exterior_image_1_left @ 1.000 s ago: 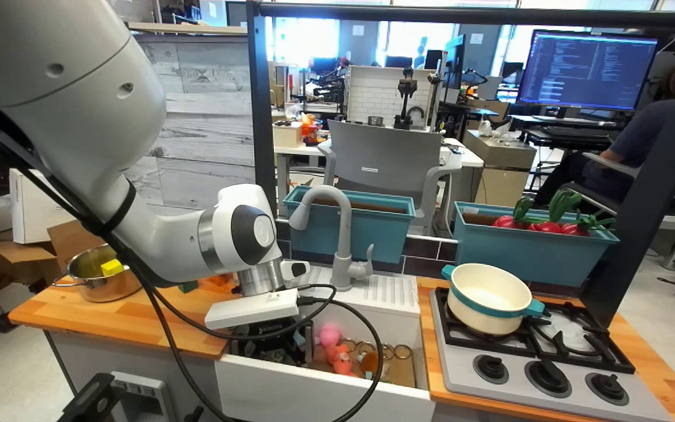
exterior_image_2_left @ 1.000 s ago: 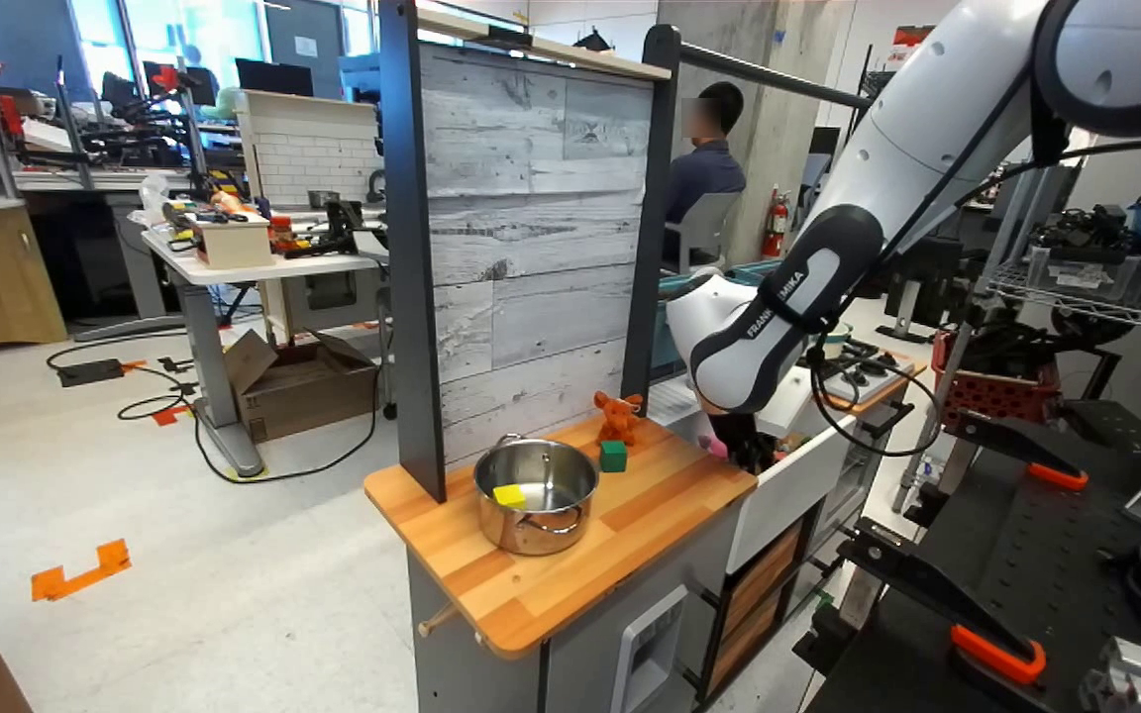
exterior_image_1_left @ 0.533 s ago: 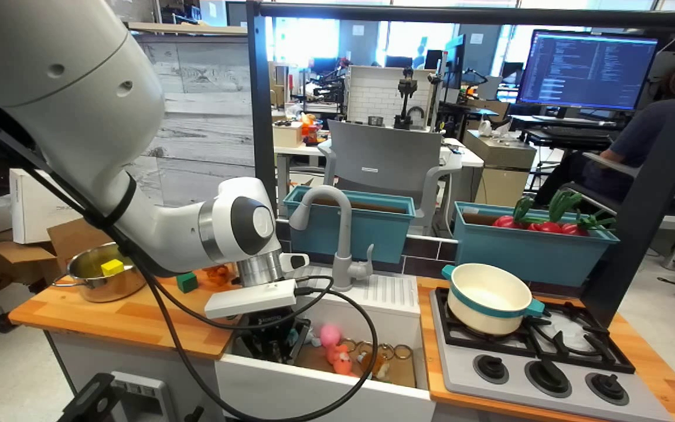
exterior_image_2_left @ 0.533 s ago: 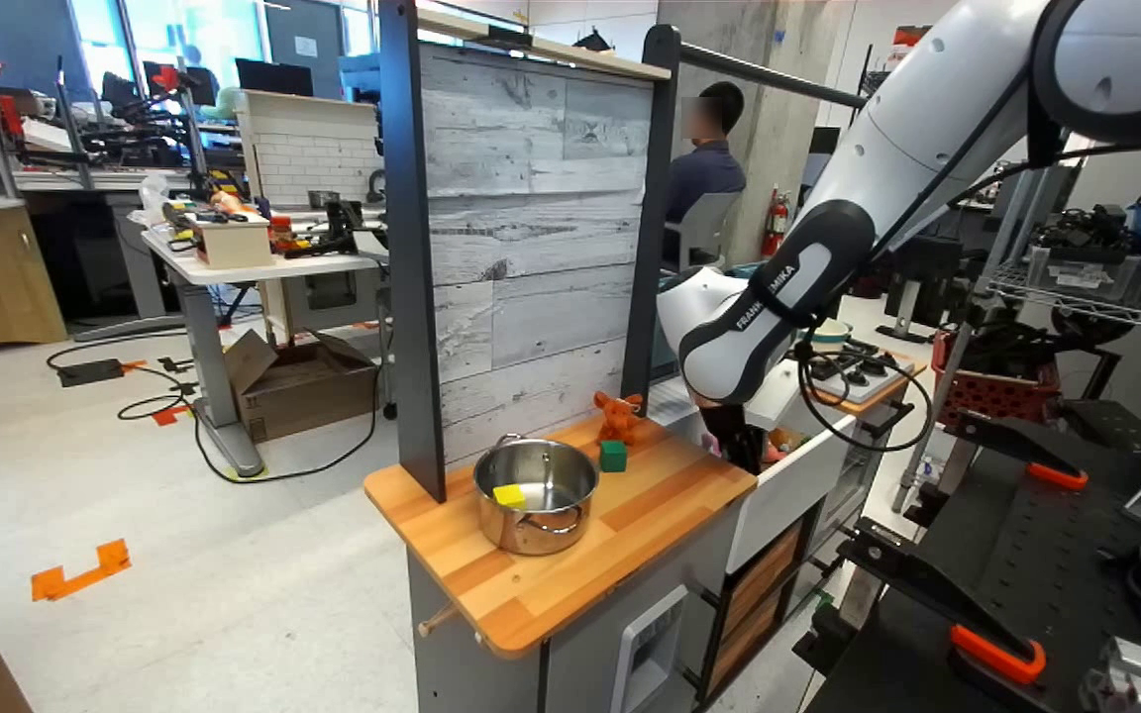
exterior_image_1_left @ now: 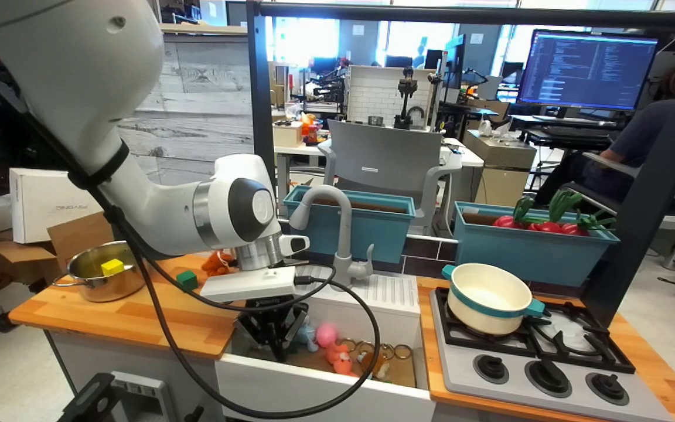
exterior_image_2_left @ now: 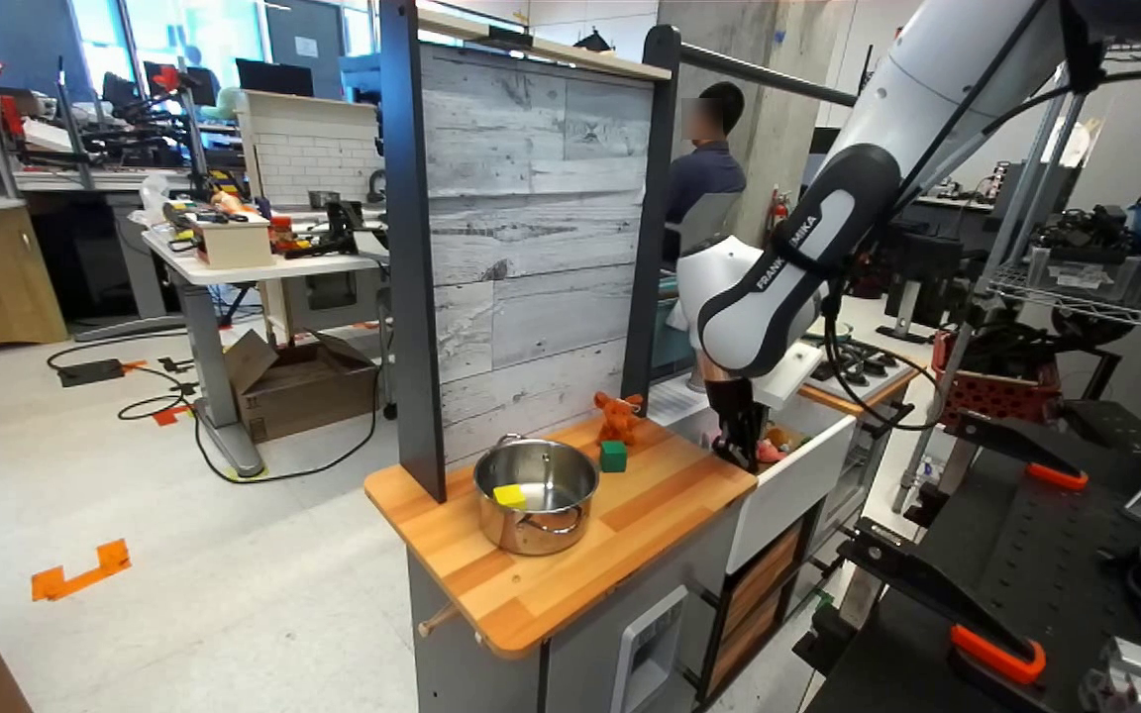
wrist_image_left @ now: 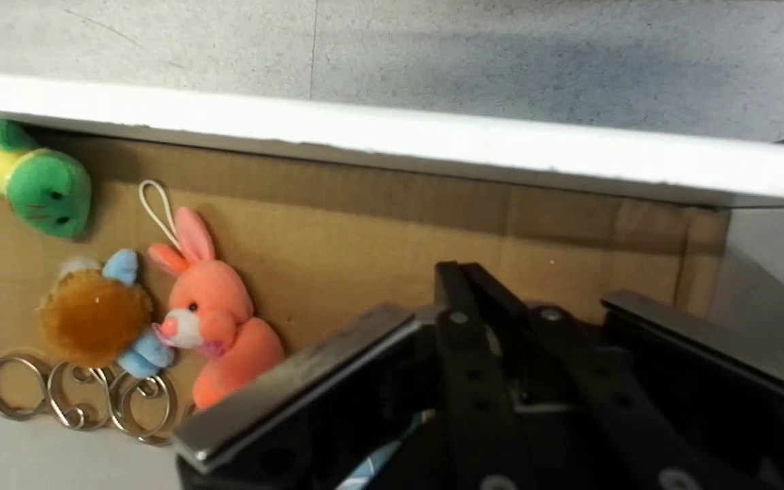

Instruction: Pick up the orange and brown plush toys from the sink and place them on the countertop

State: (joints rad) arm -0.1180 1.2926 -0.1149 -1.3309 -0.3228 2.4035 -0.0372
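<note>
A cluttered workroom surrounds a play kitchen (exterior_image_2_left: 481, 673), and on its wooden surface (exterior_image_2_left: 650, 505), at the upper edge in an exterior view, sits an orange plush animal (exterior_image_2_left: 618, 418). I take that for the task's orange toy, already out, though a coral plush rabbit (wrist_image_left: 215, 299) in the white sink (exterior_image_1_left: 314, 381) could be meant. The brown plush (wrist_image_left: 96, 316), furry with blue limbs, lies in the sink, at the left of the frame in the wrist view.

The hand (wrist_image_left: 458, 267) hangs over the sink, right of centre in that view, fingers nearly closed, likely on something I cannot make out. The brown plush is well apart from it, off to the left and slightly lower in the frame, with the rabbit between. The brown body looks almost round, so I cannot name a long axis; its blue limbs stick out rightward. In an exterior view this flips: the hand hangs below and left of the grey faucet (exterior_image_1_left: 344, 234), the brown plush farther right. To reach it, I judge, the hand must spread, cross above the rabbit and descend.
</note>
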